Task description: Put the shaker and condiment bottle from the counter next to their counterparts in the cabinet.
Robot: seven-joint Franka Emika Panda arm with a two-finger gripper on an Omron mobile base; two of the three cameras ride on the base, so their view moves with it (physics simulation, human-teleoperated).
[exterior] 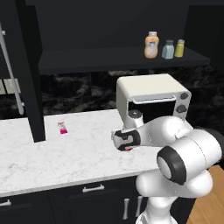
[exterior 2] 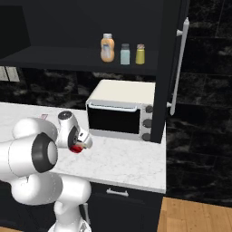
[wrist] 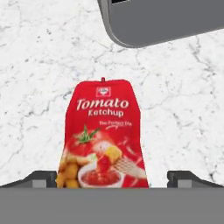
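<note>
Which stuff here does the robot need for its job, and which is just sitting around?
For the job:
- ketchup bottle
- grey-blue shaker
- orange bottle
- yellow-green shaker
- cabinet
- counter

Just lying about:
- toaster oven
- pink packet

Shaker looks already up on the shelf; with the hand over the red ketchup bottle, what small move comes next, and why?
Probably lower a little and close. In the hand view the ketchup bottle sits on the counter between the two fingers, which stand wide apart, one on each side. The base views show the gripper right above it. The grey-blue shaker already stands on the shelf by the orange bottle.
</note>
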